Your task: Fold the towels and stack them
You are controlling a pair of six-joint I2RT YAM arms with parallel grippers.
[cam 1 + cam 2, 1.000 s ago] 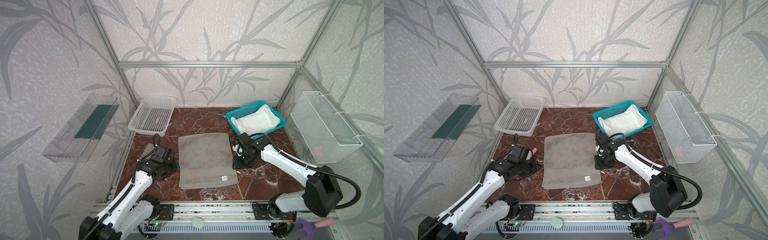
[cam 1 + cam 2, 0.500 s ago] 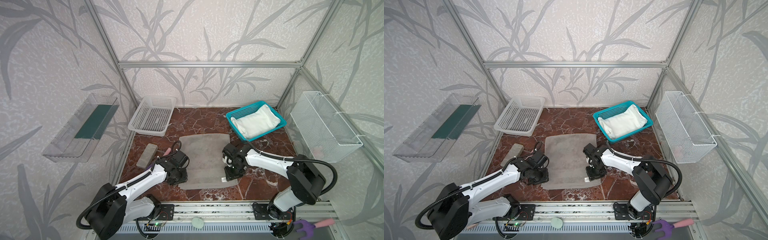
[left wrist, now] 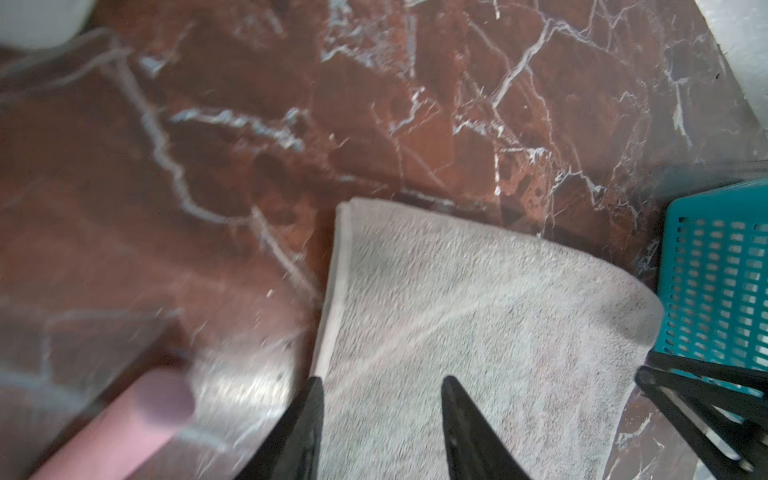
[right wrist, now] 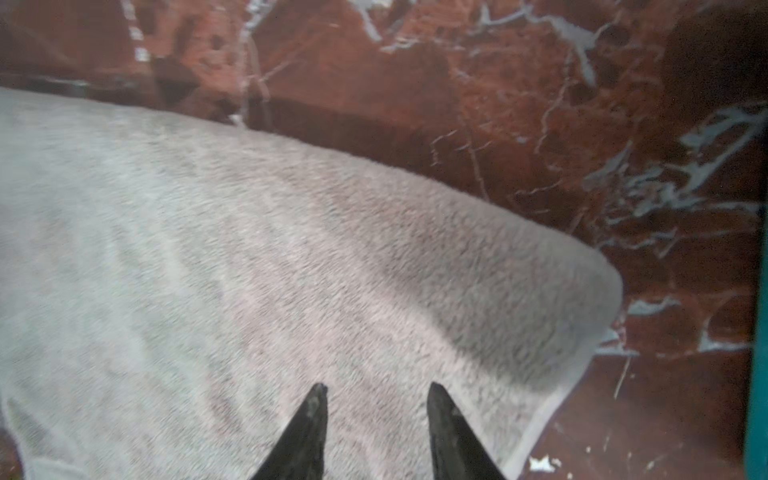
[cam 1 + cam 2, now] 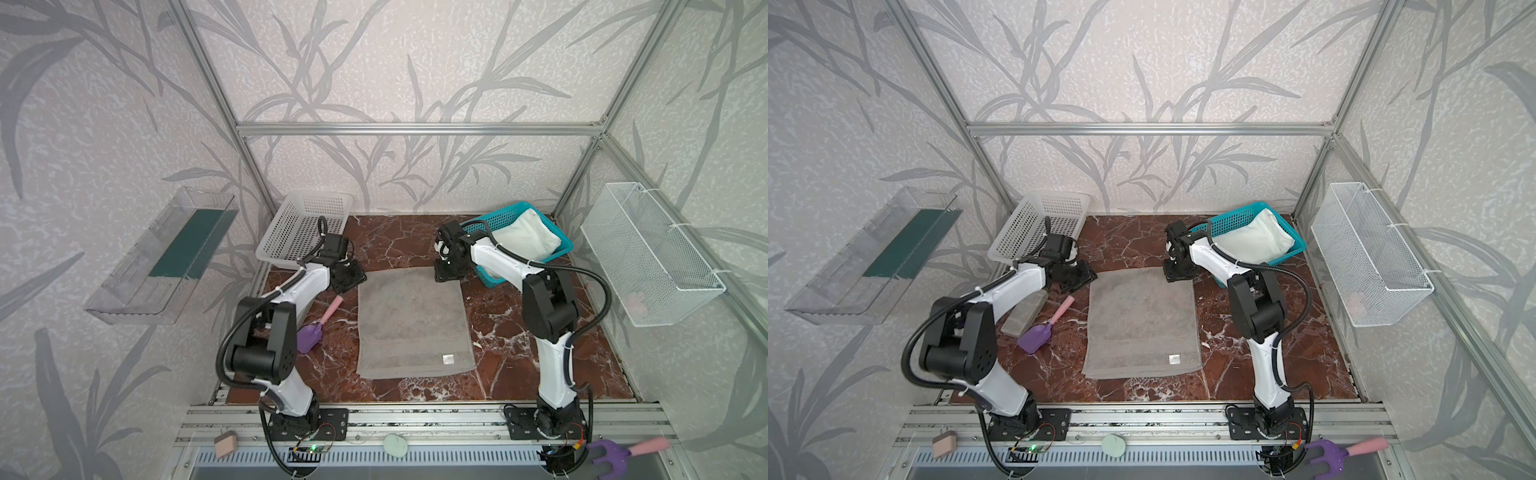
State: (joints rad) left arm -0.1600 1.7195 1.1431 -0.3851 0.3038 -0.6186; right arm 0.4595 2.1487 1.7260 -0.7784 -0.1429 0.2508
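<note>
A plain grey towel [image 5: 411, 324] [image 5: 1142, 324] lies spread flat in the middle of the red marble table. My left gripper [image 5: 353, 280] [image 5: 1081, 278] hangs low over its far left corner. In the left wrist view the left gripper [image 3: 382, 380] is open, with one finger at the towel's [image 3: 478, 311] hemmed edge. My right gripper [image 5: 446, 276] [image 5: 1177, 276] is over the far right corner. In the right wrist view the right gripper [image 4: 376, 386] is open above the pile of the towel [image 4: 249, 270]. A white towel [image 5: 525, 241] [image 5: 1254, 243] lies bunched in the teal basket [image 5: 505, 210].
A purple scoop [image 5: 309, 336] with a pink handle lies left of the grey towel, next to a flat grey slab [image 5: 1025, 313]. A white perforated basket [image 5: 305, 226] stands at the back left. A wire basket [image 5: 648, 253] and a clear shelf [image 5: 162, 257] hang on the side walls.
Both grippers have moved away from me, from beside the towel's near part to its far corners. The left jaws stand wider apart. The purple scoop now shows left of the towel.
</note>
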